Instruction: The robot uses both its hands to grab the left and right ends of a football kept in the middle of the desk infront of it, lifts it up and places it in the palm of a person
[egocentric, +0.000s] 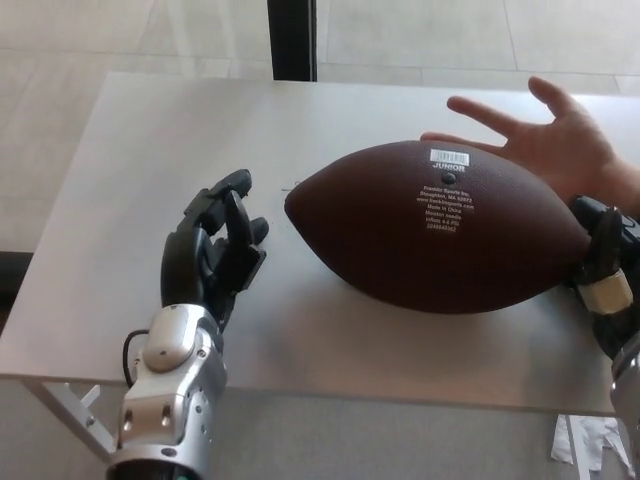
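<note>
A brown football (440, 225) with white print and a barcode label lies lengthwise on the grey desk (130, 150). My left hand (213, 250) hovers open just above the desk, a short gap left of the ball's left tip, fingers apart and empty. My right hand (600, 265) shows only at the right edge, against the ball's right tip; its fingers are mostly in view. A person's open palm (555, 140) lies face up on the desk just behind the ball's right half.
A dark vertical post (292, 38) stands behind the desk's far edge. The desk's near edge runs along the bottom, with pale floor tiles beyond and a white scrap (585, 440) on the floor at bottom right.
</note>
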